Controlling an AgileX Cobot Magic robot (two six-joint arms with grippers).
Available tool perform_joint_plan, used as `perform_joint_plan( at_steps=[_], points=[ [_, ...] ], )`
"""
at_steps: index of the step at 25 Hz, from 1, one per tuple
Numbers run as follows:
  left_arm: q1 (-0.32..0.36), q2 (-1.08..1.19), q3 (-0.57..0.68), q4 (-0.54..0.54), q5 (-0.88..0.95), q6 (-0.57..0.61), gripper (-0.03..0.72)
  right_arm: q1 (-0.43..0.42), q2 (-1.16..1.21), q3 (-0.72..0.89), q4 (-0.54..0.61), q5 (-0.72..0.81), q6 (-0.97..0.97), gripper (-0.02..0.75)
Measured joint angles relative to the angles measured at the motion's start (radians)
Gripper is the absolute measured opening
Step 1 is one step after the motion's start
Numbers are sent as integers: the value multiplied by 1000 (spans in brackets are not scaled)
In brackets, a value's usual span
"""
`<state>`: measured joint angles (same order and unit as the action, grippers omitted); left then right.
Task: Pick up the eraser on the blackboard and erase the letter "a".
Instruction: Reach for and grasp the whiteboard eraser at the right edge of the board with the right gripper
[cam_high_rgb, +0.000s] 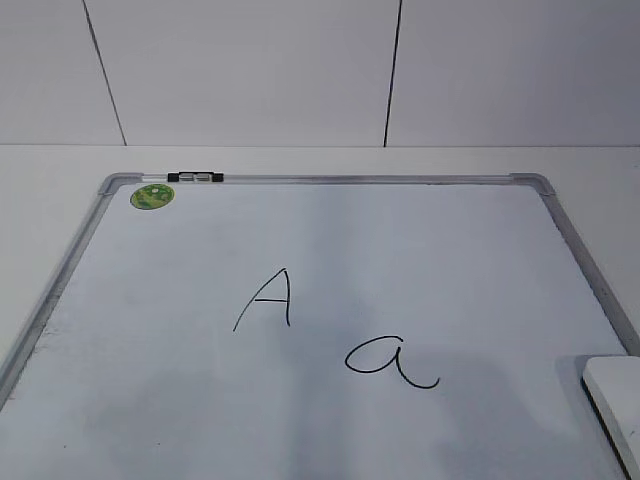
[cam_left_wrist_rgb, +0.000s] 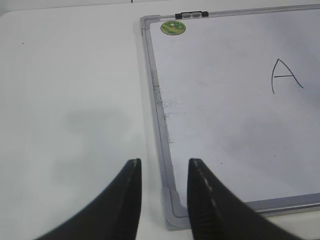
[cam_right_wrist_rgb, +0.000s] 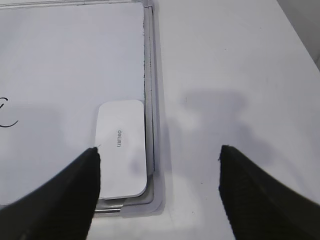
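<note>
The step in hand is judged to be the approach to the pick-up: the eraser (cam_right_wrist_rgb: 122, 148) is lying untouched in the near right corner of the blackboard (cam_high_rgb: 330, 179), its long edge running along the grey frame. Nothing is being held.

The right tool (cam_right_wrist_rgb: 159, 155) is hovering above that corner with its fingers spread wide. The eraser is sitting under and just inside the left finger (cam_right_wrist_rgb: 75, 185), while the right finger is hanging over the bare worktop (cam_right_wrist_rgb: 225, 65) beyond the frame. The tool is therefore standing off-centre, to the right of the eraser.

The next move is judged to be calling for a shift to the left until both fingers are straddling the eraser's short width, then a descent and a closing. The raised frame beside it may be obstructing the outer finger.

The left tool (cam_left_wrist_rgb: 164, 167) is idling over the board's near left corner, fingers narrowly parted and holding nothing.

The letter "a" (cam_high_rgb: 392, 362) is remaining intact, left of the eraser and near the board's middle; the capital "A" (cam_high_rgb: 268, 298) is standing further left and beyond it.
</note>
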<state>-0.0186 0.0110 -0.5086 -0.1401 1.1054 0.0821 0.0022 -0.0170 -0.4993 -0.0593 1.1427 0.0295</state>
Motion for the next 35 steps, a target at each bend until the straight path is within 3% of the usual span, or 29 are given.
perform_joint_plan(
  at_steps=[9, 21, 35],
  points=[
    [0, 0, 0, 0, 0, 0, 235, 0, 14, -37, 9, 2, 0, 589],
    [0, 0, 0, 0, 0, 0, 235, 0, 338, -166, 68, 67, -18, 589],
    [0, 0, 0, 0, 0, 0, 235, 0, 466, -168, 78, 114, -88, 589]
  ],
)
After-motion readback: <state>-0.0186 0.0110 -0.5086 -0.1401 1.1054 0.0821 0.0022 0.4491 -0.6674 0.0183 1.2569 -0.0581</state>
